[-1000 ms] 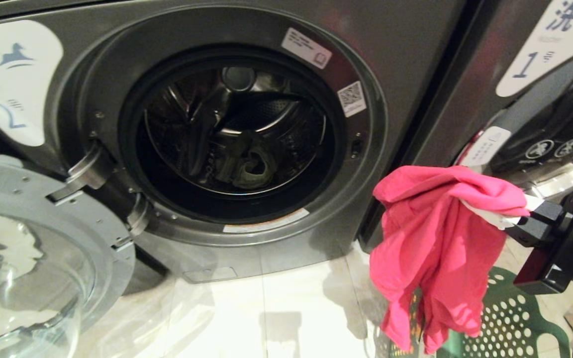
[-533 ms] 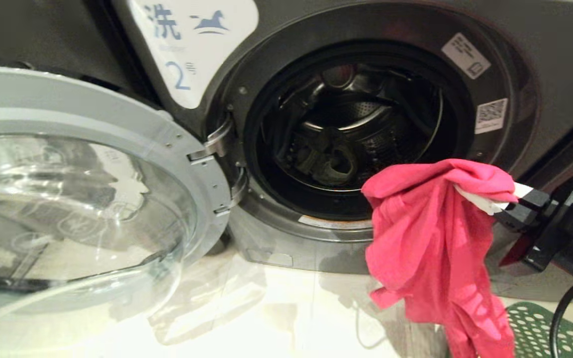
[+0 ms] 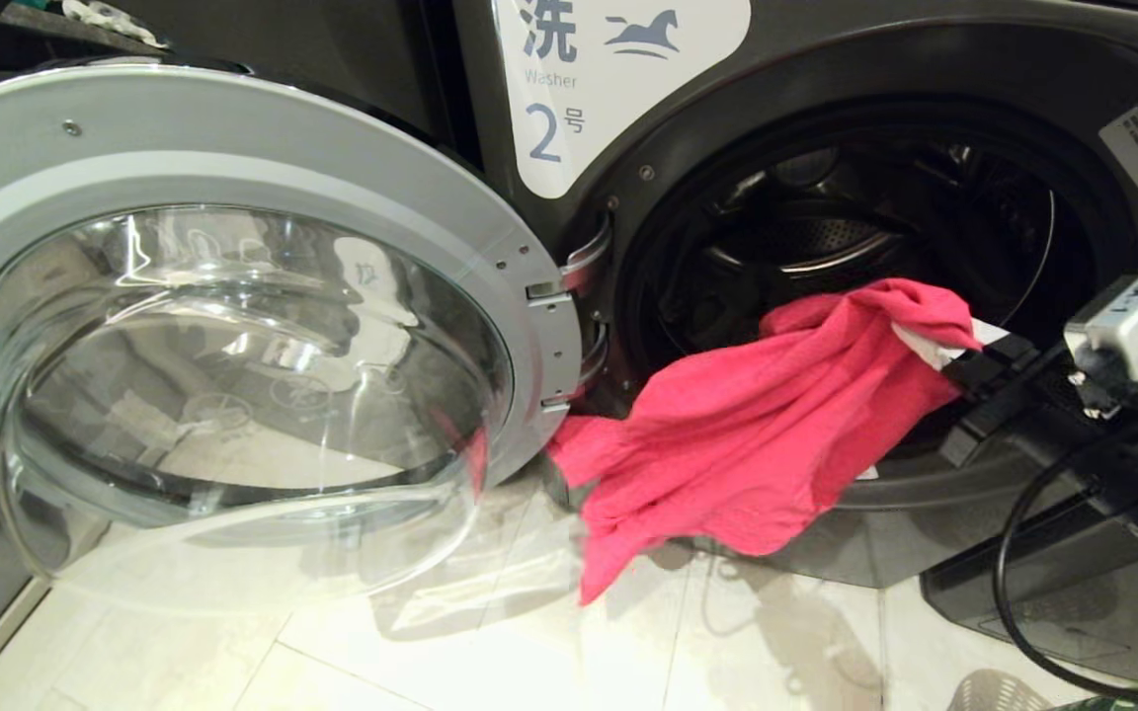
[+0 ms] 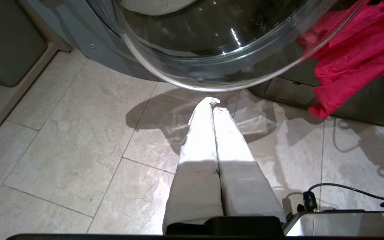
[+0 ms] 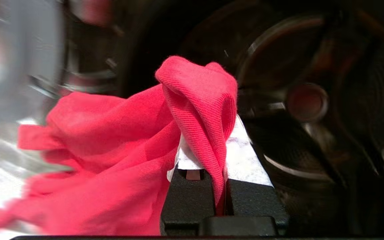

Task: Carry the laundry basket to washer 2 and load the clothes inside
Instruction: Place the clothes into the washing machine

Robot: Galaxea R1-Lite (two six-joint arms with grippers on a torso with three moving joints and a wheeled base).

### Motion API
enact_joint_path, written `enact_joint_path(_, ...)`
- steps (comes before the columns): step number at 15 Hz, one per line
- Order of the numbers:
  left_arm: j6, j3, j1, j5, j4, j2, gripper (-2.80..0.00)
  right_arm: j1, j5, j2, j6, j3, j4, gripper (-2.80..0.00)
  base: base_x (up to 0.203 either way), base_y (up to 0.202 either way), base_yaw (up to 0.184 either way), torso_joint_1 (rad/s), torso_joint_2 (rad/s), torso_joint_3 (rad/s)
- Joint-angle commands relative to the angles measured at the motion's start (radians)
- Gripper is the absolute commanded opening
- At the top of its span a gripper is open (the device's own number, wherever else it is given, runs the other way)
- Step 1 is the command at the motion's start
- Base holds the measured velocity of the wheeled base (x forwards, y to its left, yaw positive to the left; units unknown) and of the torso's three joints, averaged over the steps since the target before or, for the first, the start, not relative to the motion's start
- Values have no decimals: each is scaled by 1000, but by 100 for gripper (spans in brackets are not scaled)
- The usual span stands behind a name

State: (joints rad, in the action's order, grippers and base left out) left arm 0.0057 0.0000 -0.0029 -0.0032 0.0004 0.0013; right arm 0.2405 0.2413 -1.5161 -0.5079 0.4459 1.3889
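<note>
**Pink cloth at the mouth of washer 2**

Pink-red knit, ribbed and soft, bunched into a fold over my right claw point(image 5: 217, 156) — the white-taped fingertips point(image 5: 242, 160) are clamped tight on that fold and nothing else. From the pinch the red-pink cloth point(image 3: 776, 415) spreads out and down to my left, its top already at the drum opening of washer 2 point(image 3: 855, 247), its lower tail swinging free in front of the washer and hanging down near the pale floor tiles point(image 3: 490, 652). Blue horse and numeral 2 label point(image 3: 618, 79) sits just above the opening, to my left of it. Drum interior is dark, perforated steel showing behind the cloth; room inside looks open above the garment. Glass door point(image 3: 233, 326) is swung wide on my left, its hinge edge just beside the cloth's trailing corner. My left claw point(image 4: 213, 106) hangs low over the floor below the door's glass bowl, fingers pressed together, holding nothing. A sliver of the laundry basket point(image 3: 994, 691) peeks in by my right side.
</note>
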Motion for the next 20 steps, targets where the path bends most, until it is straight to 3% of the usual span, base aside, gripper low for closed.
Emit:
enact_joint_path(1, 0, 0, 0, 0, 0, 0, -280, -41, -16, -92, 8, 78, 19, -280, 0, 0, 0, 0, 0, 0)
enact_joint_path(7, 0, 0, 0, 0, 0, 0, -280, -41, -113, -279, 77, 298, 136, -280, 0, 0, 0, 0, 0, 0)
enact_joint_path(10, 0, 0, 0, 0, 0, 0, -280, -31, -141, -370, 97, 433, 141, -280, 0, 0, 0, 0, 0, 0)
enact_joint_path(17, 0, 0, 0, 0, 0, 1, -280, -24, -220, -595, 111, 611, 141, -280, 0, 0, 0, 0, 0, 0)
enact_joint_path(20, 0, 0, 0, 0, 0, 0, -280, -24, -291, -706, 107, 804, 141, -280, 0, 0, 0, 0, 0, 0)
